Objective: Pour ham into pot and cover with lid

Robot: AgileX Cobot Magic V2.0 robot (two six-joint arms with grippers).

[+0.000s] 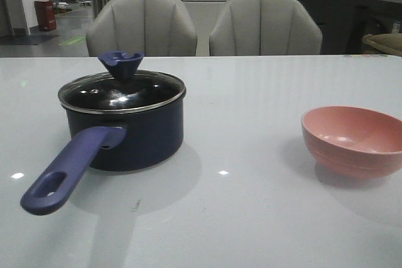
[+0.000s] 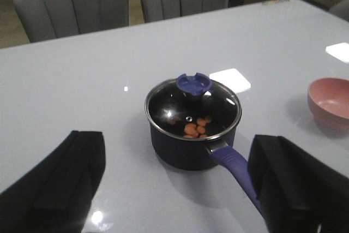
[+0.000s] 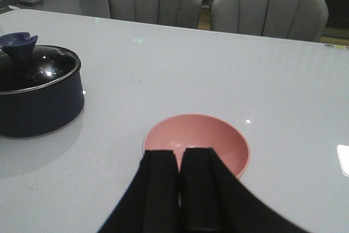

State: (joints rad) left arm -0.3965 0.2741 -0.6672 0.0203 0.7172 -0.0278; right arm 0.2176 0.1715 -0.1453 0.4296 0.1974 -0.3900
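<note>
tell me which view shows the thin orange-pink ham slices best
The left wrist view: it looks down through the clear glass lid and shows the ham slices lying inside the dark navy pot. The front and right wrist views see the pot from the side, where the lid shows only dark reflections, no ham.

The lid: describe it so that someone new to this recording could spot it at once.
On the white table, look left to the dark navy pot with the long purple-blue handle. The lid sits on top of it: clear glass, metal rim, blue flared knob, unlike the open pink bowl on the right.
</note>
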